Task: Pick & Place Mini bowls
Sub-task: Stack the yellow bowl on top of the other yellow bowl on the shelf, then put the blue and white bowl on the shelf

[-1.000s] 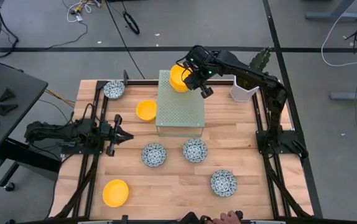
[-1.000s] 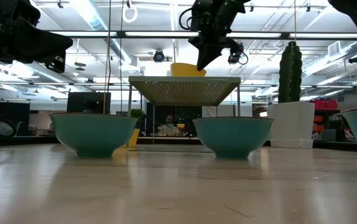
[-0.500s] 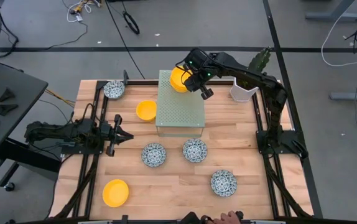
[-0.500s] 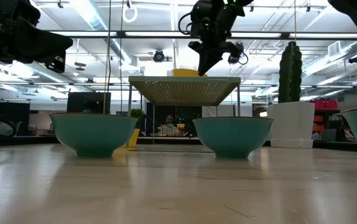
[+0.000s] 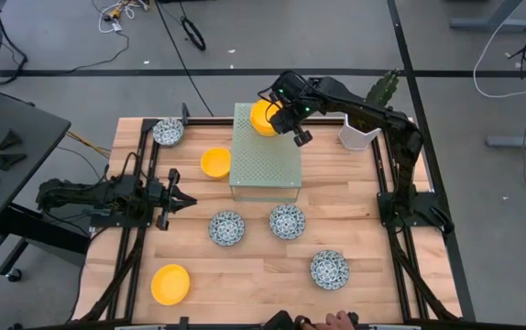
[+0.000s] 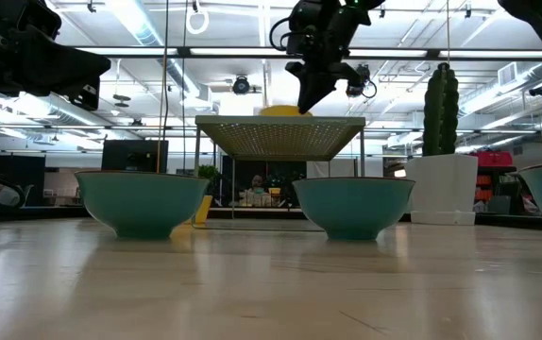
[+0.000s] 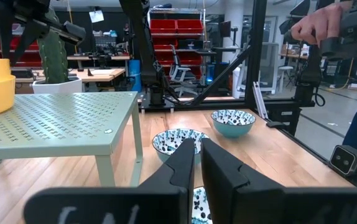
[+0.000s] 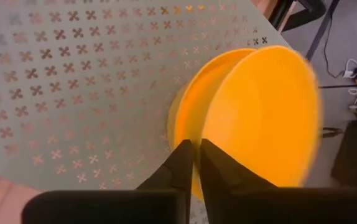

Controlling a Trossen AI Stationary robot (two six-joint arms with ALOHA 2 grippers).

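In the high view, the right gripper (image 5: 284, 117) sat just above the frame's centre, over the far end of the pale green perforated stand (image 5: 266, 156). Its fingers (image 8: 188, 163) pinched the rim of a yellow bowl (image 8: 253, 118), which sat in another yellow bowl on the stand. The low view showed this bowl as a yellow sliver on the stand's top, under the gripper.

A third yellow bowl (image 5: 214, 162) lay on the table (image 5: 364, 206) just left of the stand, and a fourth (image 5: 169, 283) at the lower left. A patterned bowl (image 5: 168, 132) stood at the upper left of the table; three more (image 5: 227, 227) (image 5: 287, 221) (image 5: 329, 269) lay below the stand, toward the lower right.

The left gripper (image 5: 182, 199) hovered at the table's left edge, its fingers (image 7: 185, 169) nearly together and empty. A white pot (image 5: 357, 135) stood right of the stand.
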